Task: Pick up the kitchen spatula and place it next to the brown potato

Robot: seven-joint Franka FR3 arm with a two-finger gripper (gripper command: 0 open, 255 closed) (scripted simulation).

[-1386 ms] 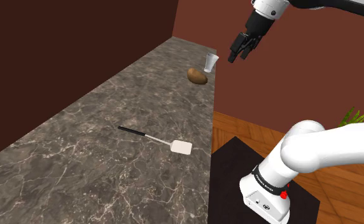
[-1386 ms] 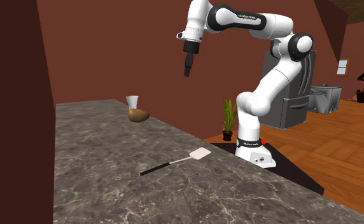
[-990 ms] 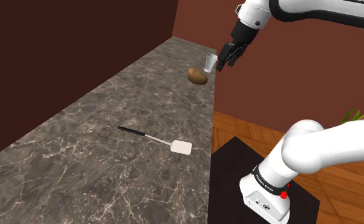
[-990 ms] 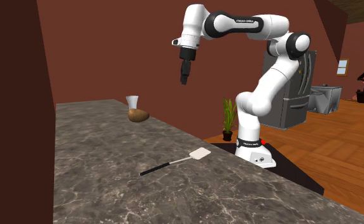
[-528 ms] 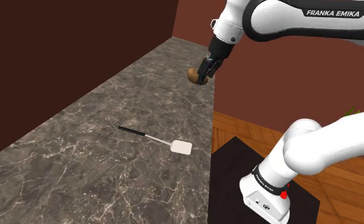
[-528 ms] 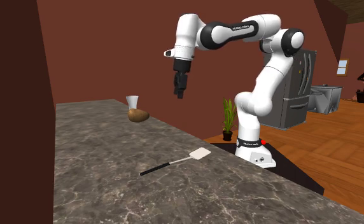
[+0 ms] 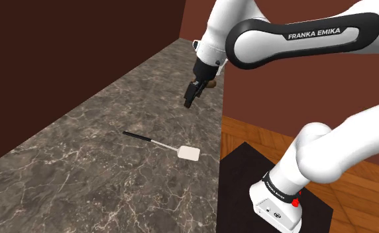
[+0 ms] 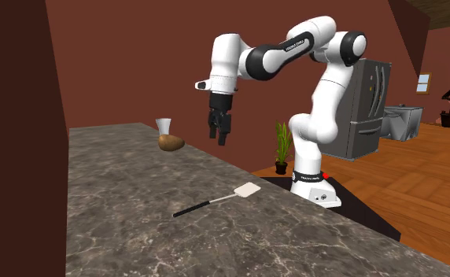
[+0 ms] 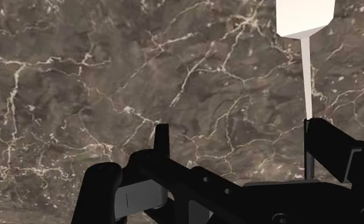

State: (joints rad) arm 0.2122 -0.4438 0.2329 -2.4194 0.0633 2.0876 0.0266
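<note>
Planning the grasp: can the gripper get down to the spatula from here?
Probably yes. The gripper hangs open above the counter, and the spatula lies flat with bare counter around it; the potato and cup stand well away from it.

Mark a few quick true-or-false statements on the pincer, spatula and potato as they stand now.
1. The pincer is open and holds nothing. True.
2. The spatula is lifted off the countertop. False: it lies flat on the marbled countertop.
3. The potato sits right beside a glass. True.
4. The spatula lies next to the potato. False: a wide stretch of countertop separates them.
5. The pincer touches the spatula. False: it hangs in the air above the countertop, clear of the spatula.
</note>
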